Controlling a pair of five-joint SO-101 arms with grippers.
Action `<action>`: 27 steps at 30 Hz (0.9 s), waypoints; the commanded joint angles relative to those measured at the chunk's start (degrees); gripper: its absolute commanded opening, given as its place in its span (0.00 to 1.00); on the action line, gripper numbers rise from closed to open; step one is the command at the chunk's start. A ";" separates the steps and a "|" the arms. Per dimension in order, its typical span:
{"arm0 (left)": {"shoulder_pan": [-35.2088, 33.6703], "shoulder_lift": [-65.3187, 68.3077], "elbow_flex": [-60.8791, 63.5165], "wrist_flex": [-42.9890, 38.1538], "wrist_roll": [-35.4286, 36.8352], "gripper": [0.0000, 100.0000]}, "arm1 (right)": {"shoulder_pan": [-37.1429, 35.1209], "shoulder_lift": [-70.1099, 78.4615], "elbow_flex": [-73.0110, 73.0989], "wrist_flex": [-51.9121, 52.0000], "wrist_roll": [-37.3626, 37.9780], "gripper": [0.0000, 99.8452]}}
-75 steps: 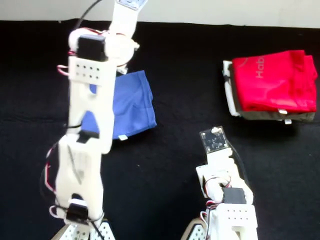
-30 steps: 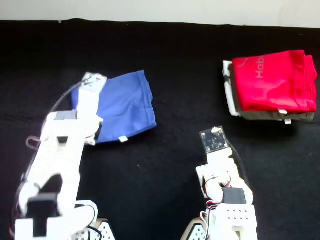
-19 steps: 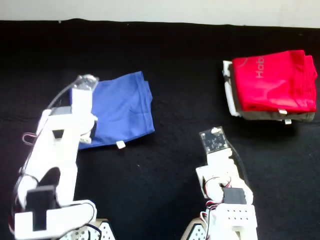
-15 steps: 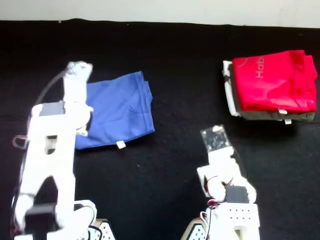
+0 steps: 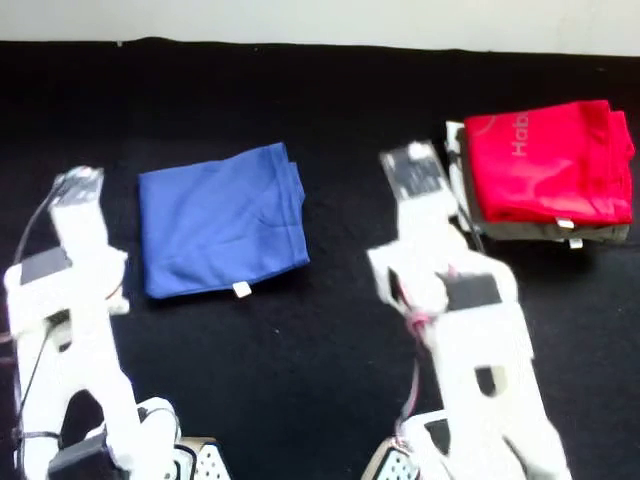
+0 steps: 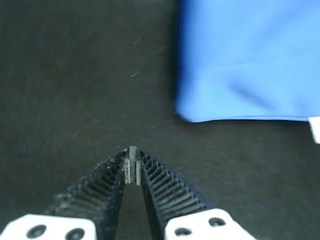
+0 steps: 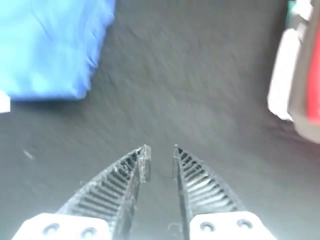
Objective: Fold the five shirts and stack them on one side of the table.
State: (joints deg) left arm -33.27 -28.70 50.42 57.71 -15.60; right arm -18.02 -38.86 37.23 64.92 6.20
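Table is covered in black cloth, with a pale wall strip along the far edge.

Blue shirt: folded to a rough rectangle, lying flat left of centre, edges fairly square, a few soft creases. A small white tag sticks out at its near edge.

Red shirt: folded, on top of the stack at the far right. A white layer and a darker layer peek out under it; I can't count the layers. The stack and the blue shirt are well apart, with bare cloth between.

Left arm stands just left of the blue shirt, not touching it. Right arm stands between the two piles, its head right beside the stack's left edge and covering a bit of it in the high view.

Left gripper: fingers pressed together, nothing between them, over bare cloth just off the blue shirt's corner.
Right gripper: narrow gap between the fingers, holding nothing, over bare cloth.

Views: the high view gives the layout and the stack's top. The left wrist view gives the blue shirt's folded edge up close, with the tag at the frame edge. The right wrist view has the blue shirt's corner on one side and the stack's white and red edge on the other.
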 commanded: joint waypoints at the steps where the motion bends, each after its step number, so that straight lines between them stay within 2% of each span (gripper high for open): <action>1: -4.88 0.66 5.05 -7.74 0.44 0.01 | -6.29 16.13 -16.92 0.22 -8.09 0.09; 7: -7.78 3.56 12.79 -15.74 0.44 0.01 | -12.44 41.71 -41.27 3.30 -14.15 0.11; 13: -7.60 3.82 14.64 -17.67 0.44 0.01 | -17.63 66.33 -69.93 11.56 -17.14 0.30; 15: -7.60 3.82 14.81 -17.67 0.44 0.01 | -19.30 73.54 -79.34 14.46 -18.37 0.33; 21: -7.60 3.82 14.90 -17.67 0.44 0.01 | -19.82 92.00 -103.34 19.74 -19.87 0.33; 27: -7.60 3.82 14.90 -17.67 0.44 0.01 | -16.31 102.20 -115.82 21.76 -19.60 0.33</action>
State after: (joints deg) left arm -40.57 -24.92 65.19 40.92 -15.60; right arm -36.84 61.89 -72.40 85.93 -13.05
